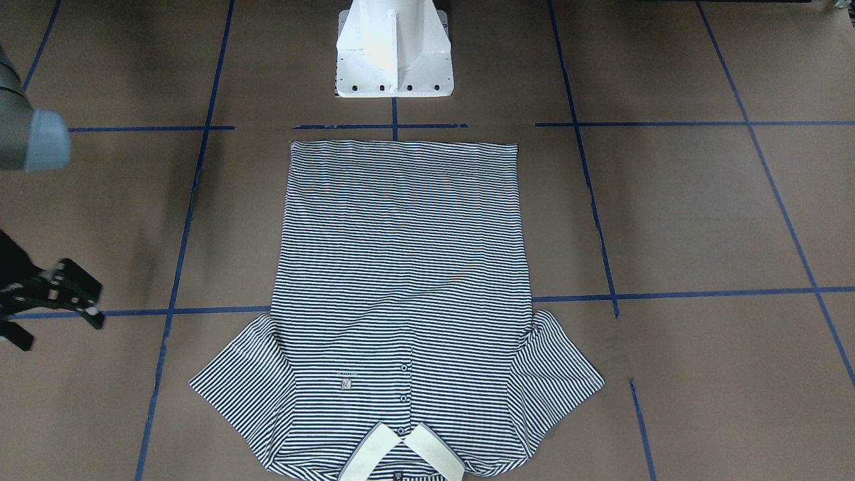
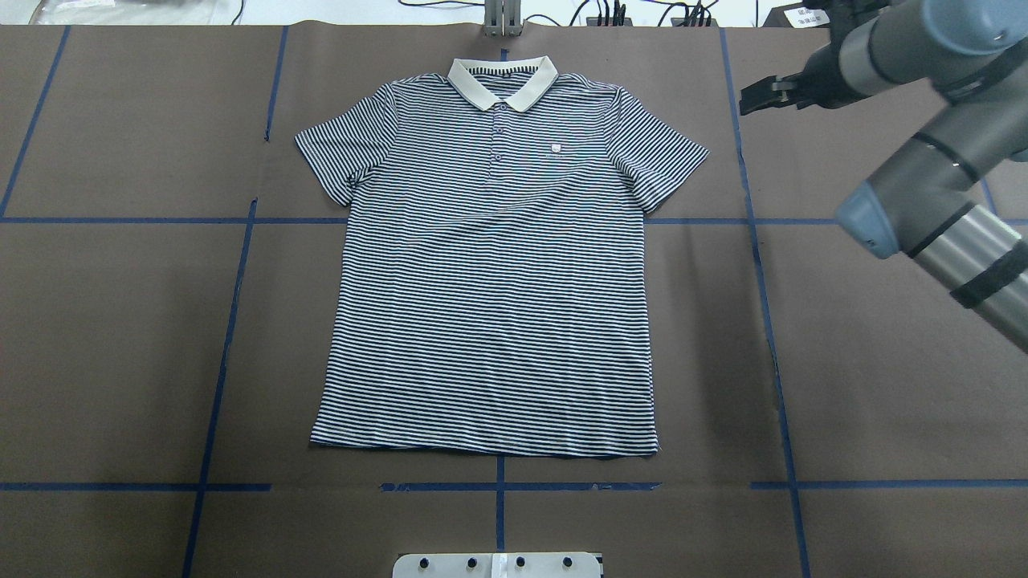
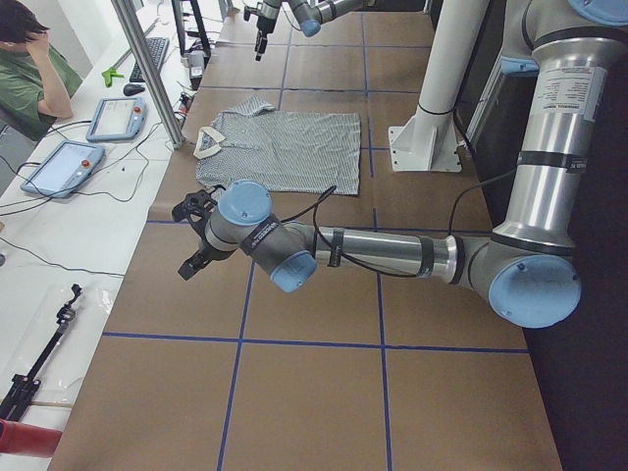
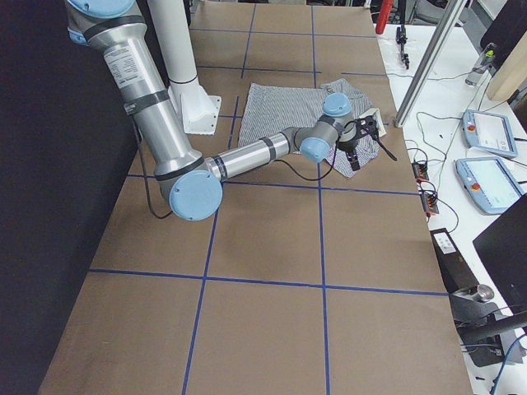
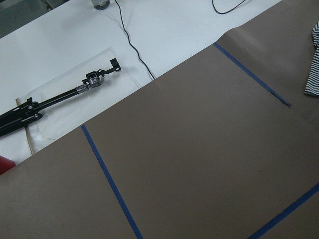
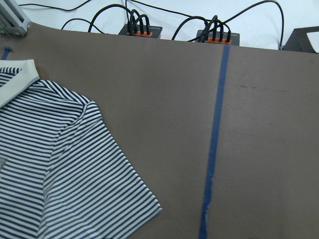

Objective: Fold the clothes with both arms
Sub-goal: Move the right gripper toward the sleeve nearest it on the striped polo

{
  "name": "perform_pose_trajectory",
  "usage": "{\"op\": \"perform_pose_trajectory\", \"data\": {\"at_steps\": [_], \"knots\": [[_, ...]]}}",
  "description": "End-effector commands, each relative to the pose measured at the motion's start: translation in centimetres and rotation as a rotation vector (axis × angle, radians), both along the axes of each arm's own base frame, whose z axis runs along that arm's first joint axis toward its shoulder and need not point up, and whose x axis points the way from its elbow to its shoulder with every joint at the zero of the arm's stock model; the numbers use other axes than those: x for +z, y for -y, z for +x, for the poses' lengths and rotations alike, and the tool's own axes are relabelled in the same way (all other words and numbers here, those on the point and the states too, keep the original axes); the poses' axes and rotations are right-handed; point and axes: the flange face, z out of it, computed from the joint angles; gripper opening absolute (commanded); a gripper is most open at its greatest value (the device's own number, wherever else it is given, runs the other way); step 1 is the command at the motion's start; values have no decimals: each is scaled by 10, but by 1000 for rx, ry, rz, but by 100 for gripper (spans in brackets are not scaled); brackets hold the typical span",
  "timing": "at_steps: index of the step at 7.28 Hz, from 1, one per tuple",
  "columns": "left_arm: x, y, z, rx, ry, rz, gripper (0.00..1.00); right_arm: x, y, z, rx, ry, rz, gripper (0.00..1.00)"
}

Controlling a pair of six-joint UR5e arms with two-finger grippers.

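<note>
The striped polo shirt [image 2: 490,265] lies flat and face up on the brown table, its cream collar [image 2: 503,82] toward the far edge and both sleeves spread. My right gripper [image 2: 755,95] hovers open beyond the shirt's right sleeve [image 6: 75,164], apart from the cloth; it shows at the left edge of the front-facing view [image 1: 63,331]. My left gripper [image 3: 184,242] hangs over bare table well to the left of the shirt, and it is wide open. The left wrist view catches only a sleeve edge [image 5: 314,64].
Blue tape lines [image 2: 229,321] grid the brown table cover. The white pedestal [image 1: 394,50] stands at the hem side. A white bench along the far edge holds tablets [image 3: 113,118], cable boxes [image 6: 139,30] and a black rod tool [image 5: 50,102]. A person [image 3: 34,69] sits there.
</note>
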Motion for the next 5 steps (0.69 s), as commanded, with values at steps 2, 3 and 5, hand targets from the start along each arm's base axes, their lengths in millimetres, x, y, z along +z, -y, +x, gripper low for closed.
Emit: {"op": "perform_pose_trajectory", "data": {"at_steps": [2,3,5], "knots": [[0,0,2,3,2,3,100,22,9,-69,76,-13,-55,65],[0,0,2,4,2,3,100,38,15,-76,89,12,-52,63],[0,1,5,8,1,2,100,57,20,-103,95,-22,-55,58]]}}
